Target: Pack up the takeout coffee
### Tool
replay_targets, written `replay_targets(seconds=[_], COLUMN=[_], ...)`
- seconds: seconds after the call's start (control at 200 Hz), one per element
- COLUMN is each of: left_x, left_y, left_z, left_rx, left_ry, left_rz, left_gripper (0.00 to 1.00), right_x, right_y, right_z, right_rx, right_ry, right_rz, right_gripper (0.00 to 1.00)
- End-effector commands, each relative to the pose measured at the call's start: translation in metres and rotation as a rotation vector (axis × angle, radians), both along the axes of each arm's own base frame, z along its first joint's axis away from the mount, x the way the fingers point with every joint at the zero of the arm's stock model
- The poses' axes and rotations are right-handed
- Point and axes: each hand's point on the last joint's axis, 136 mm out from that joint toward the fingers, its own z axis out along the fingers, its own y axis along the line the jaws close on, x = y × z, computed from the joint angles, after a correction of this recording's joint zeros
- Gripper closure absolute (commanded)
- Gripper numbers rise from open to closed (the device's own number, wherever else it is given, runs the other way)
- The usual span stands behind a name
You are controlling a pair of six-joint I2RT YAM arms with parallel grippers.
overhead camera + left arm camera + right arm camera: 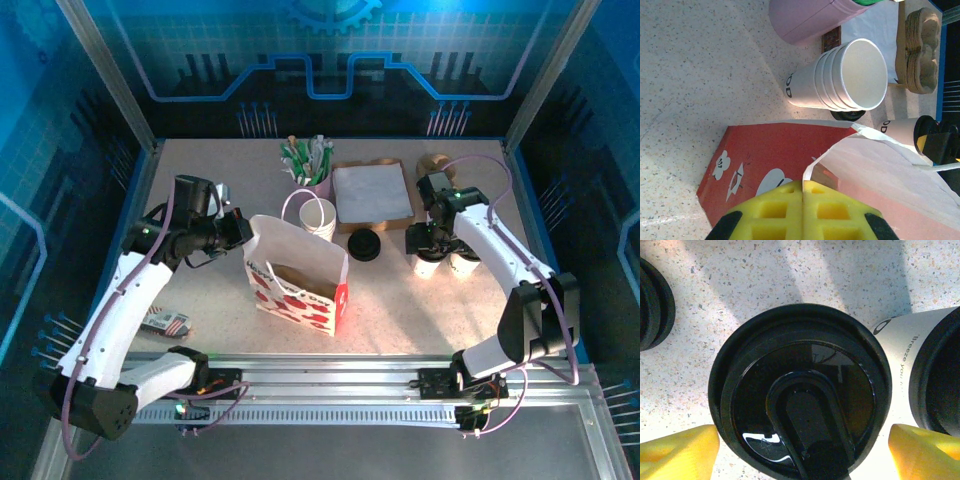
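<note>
The takeout coffee [800, 390] stood at centre-right of the overhead frame. The right gripper [802, 442] straddled it, jaws wide and clear of the lid. A good grasp probably meant centring on it, sinking below the lid's rim and closing gently on the paper wall without nudging its neighbour. It was a white tapered cup under a glossy black lid with a sip slot. A second lidded cup [930, 360] stood just beside it. At mid-frame, the left gripper [803, 212], pads pressed together, seemingly pinched the gift bag [765, 160] by its rim.
</note>
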Motion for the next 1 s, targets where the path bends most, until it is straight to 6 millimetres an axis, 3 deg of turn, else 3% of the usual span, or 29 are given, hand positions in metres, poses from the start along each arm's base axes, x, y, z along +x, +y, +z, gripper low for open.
replay_targets(seconds=[0.0, 0.645, 0.995], left_x=[0.002, 0.005, 0.005], left_y=[-0.002, -0.003, -0.004], left_z=[-0.002, -0.005, -0.003], left_rx=[0.013, 0.014, 0.010], left_ry=[0.001, 0.011, 0.010], left_rz=[-0.017, -0.022, -0.023], left_gripper=[1.00, 1.00, 1.00], right_x=[0.012, 0.012, 0.011], right_y=[-0.003, -0.002, 0.000], right_z=[0.009, -0.002, -0.008], right_rx=[0.007, 0.029, 0.042], right_ry=[-0.026, -0.011, 0.004], right_rz=[-0.013, -0.024, -0.022], right_gripper=[0.15, 0.20, 0.18])
